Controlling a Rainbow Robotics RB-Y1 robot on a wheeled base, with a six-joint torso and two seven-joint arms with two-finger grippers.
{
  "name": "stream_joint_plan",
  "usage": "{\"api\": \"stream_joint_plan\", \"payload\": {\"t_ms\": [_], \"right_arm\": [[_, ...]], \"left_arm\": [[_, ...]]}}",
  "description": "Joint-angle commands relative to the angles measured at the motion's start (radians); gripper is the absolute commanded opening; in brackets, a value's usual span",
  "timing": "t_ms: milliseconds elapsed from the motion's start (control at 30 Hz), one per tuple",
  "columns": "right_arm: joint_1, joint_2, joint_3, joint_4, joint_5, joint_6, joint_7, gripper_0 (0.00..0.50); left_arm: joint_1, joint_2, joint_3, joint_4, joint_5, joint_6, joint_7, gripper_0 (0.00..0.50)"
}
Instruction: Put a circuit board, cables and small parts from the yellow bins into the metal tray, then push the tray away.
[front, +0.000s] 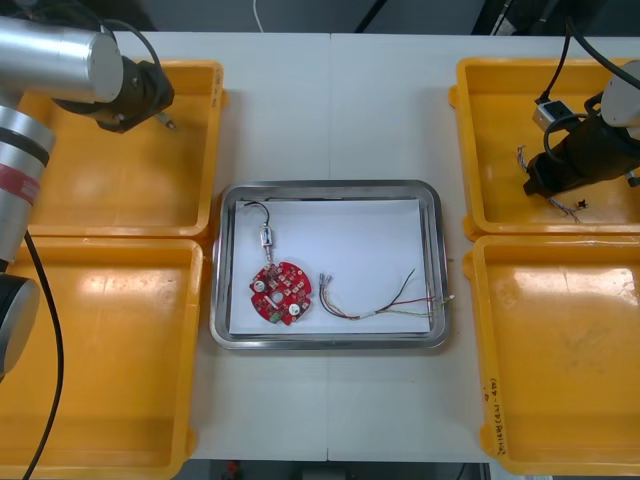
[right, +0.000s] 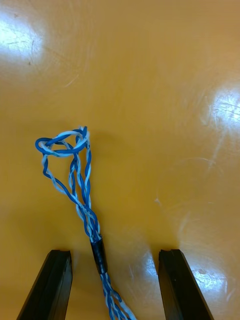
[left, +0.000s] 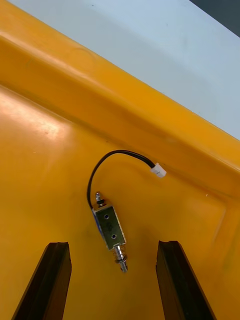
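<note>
The metal tray (front: 430, 215), white inside, holds a round red circuit board (front: 281, 293), a small metal part on a black cable (front: 266, 237) and a red and yellow cable (front: 380, 300). My right gripper (front: 540, 182) is low in the far right yellow bin (front: 500, 110). Its fingers (right: 114, 285) stand open around a twisted blue and white cable (right: 75, 185) lying on the bin floor. My left gripper (front: 152, 105) hangs over the far left yellow bin (front: 60, 190). It is open (left: 112, 285) above a small metal part (left: 111, 231) with a black cable.
The near left yellow bin (front: 110, 380) and near right yellow bin (front: 560, 370) flank the tray. In the left wrist view the metal part lies close to the bin wall (left: 120, 115). Bare table (front: 330, 110) lies beyond the tray.
</note>
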Motion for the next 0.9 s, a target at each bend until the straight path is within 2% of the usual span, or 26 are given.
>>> {"api": "stream_joint_plan", "payload": {"t_ms": [33, 100, 167, 233, 267, 300, 333, 367, 400, 700, 733, 900], "right_arm": [[-0.030, 0.017, 0.029, 0.005, -0.003, 0.000, 0.001, 0.500], [-0.030, 0.017, 0.028, 0.005, -0.003, 0.014, 0.001, 0.500], [-0.030, 0.017, 0.028, 0.005, -0.003, 0.018, 0.004, 0.440], [-0.030, 0.017, 0.028, 0.005, -0.003, 0.024, 0.006, 0.275], [-0.030, 0.017, 0.028, 0.005, -0.003, 0.031, 0.006, 0.275], [-0.030, 0.017, 0.028, 0.005, -0.003, 0.034, 0.006, 0.109], [-0.030, 0.017, 0.029, 0.005, -0.003, 0.040, 0.006, 0.109], [-0.030, 0.017, 0.028, 0.005, -0.003, 0.046, 0.007, 0.012], [-0.030, 0.017, 0.028, 0.005, -0.001, 0.049, 0.009, 0.000], [-0.030, 0.009, 0.021, 0.005, -0.001, 0.050, 0.021, 0.000], [-0.032, 0.006, 0.006, 0.000, 0.001, 0.050, 0.026, 0.000], [-0.032, -0.008, -0.003, -0.038, 0.008, 0.070, 0.035, 0.000]], "left_arm": [[-0.062, -0.030, -0.031, 0.019, -0.019, -0.047, -0.074, 0.500], [-0.062, -0.033, -0.041, 0.021, -0.022, -0.047, -0.074, 0.500], [-0.062, -0.035, -0.050, 0.024, -0.022, -0.047, -0.074, 0.500], [-0.062, -0.035, -0.065, 0.033, -0.020, -0.060, -0.072, 0.500], [-0.062, -0.033, -0.071, 0.044, -0.017, -0.076, -0.074, 0.500], [-0.062, -0.035, -0.073, 0.048, -0.017, -0.083, -0.074, 0.500], [-0.062, -0.033, -0.080, 0.060, -0.016, -0.100, -0.074, 0.500], [-0.062, -0.035, -0.087, 0.071, -0.016, -0.113, -0.075, 0.500], [-0.064, -0.035, -0.091, 0.082, -0.016, -0.126, -0.077, 0.500], [-0.065, -0.033, -0.107, 0.108, -0.013, -0.152, -0.080, 0.500], [-0.068, -0.035, -0.119, 0.137, -0.011, -0.195, -0.080, 0.500], [-0.083, -0.033, -0.137, 0.195, -0.008, -0.254, -0.081, 0.500]]}}
